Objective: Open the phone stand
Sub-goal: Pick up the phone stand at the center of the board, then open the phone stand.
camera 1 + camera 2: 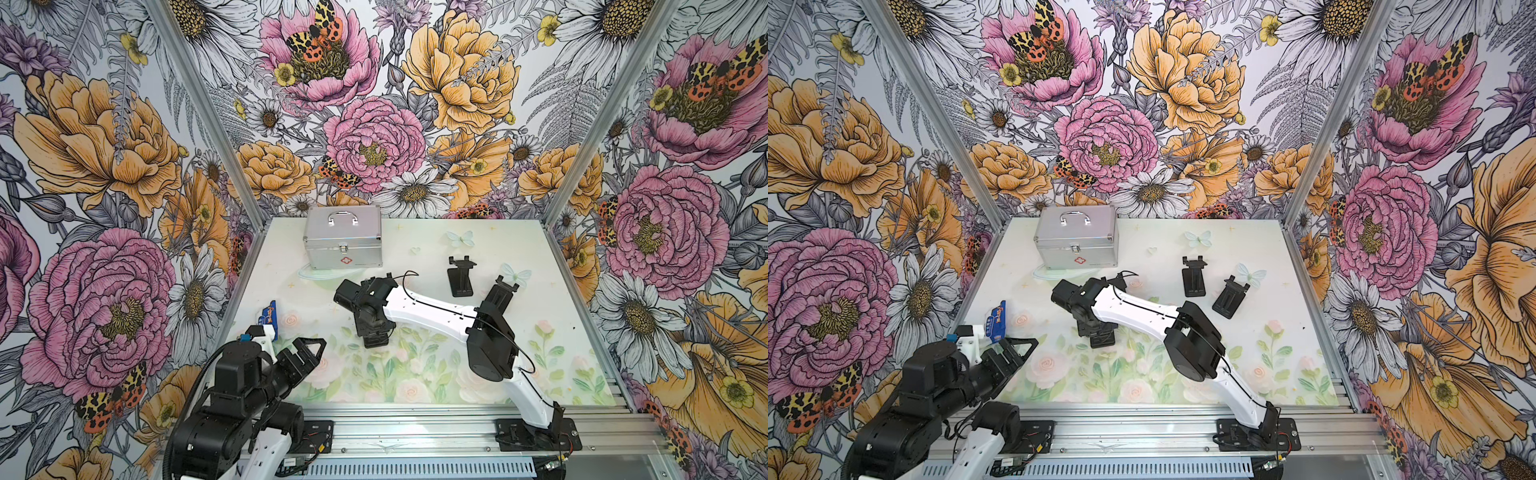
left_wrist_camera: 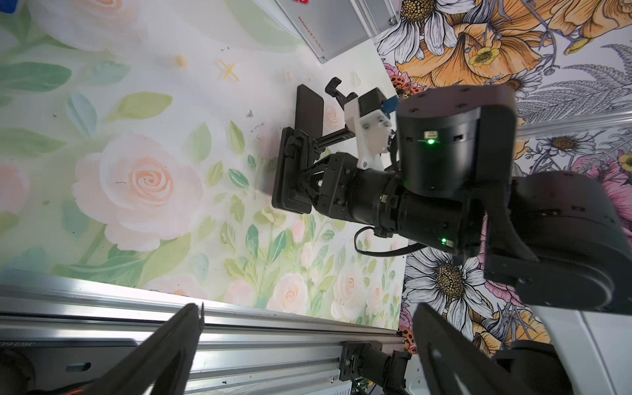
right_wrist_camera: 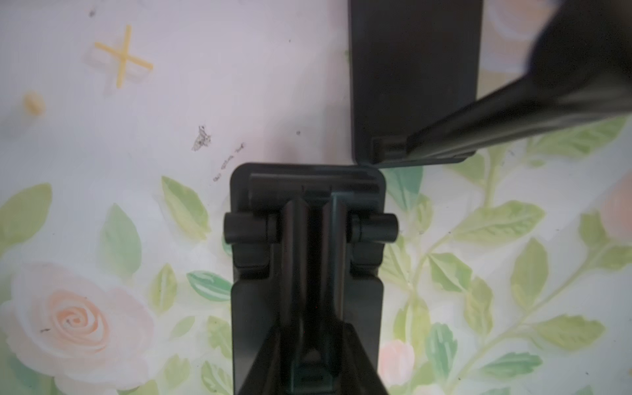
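A black phone stand (image 3: 253, 307) is held just above the floral mat, near the middle in both top views (image 1: 376, 340). My right gripper (image 3: 316, 260) points straight down at it, and the jaws are closed on the stand's central arm just below the hinge pin (image 3: 239, 229). The left wrist view shows the same grip from the side (image 2: 307, 171). The wrist hides most of the stand (image 1: 1100, 334) from above. My left gripper (image 1: 309, 353) hovers at the front left with its jaws wide apart and holds nothing (image 2: 309, 314).
A second stand (image 3: 410, 78) with its arm raised sits right beside the gripped one. Two more stands (image 1: 459, 276) (image 1: 1230, 297) are at the right. A silver case (image 1: 343, 241) stands at the back, a blue packet (image 1: 270, 316) at the left, and an aluminium rail (image 1: 415, 419) along the front.
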Robot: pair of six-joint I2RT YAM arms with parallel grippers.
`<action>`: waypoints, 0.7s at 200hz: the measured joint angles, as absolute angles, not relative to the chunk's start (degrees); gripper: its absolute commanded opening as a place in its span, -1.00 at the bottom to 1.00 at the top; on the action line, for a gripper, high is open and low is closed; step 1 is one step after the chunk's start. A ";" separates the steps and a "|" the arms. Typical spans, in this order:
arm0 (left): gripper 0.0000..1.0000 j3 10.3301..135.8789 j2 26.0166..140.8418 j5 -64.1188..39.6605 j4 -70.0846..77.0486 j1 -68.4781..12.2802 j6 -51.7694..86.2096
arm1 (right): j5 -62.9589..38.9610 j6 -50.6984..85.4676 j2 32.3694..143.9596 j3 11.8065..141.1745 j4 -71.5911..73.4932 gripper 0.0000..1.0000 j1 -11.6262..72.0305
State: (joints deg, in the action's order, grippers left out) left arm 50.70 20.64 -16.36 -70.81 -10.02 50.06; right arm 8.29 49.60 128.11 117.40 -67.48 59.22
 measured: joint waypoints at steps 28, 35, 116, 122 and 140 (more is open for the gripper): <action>0.98 51.81 31.22 -17.54 -62.67 -10.02 48.49 | 5.69 48.25 122.41 118.56 -67.72 -1.00 56.31; 0.97 52.47 33.71 -17.85 -60.82 -10.02 47.99 | 4.67 47.88 121.12 119.24 -67.85 -1.00 55.83; 0.98 65.34 57.80 -21.80 -45.19 -12.62 42.11 | -6.74 47.75 108.07 119.77 -65.01 -1.00 46.17; 0.98 65.60 58.74 -22.31 -44.34 -12.64 41.95 | -7.51 48.05 107.02 118.69 -63.88 -1.00 45.56; 0.98 66.17 61.87 -24.32 -41.69 -13.04 41.78 | -11.14 49.19 102.91 113.25 -59.92 -1.00 43.18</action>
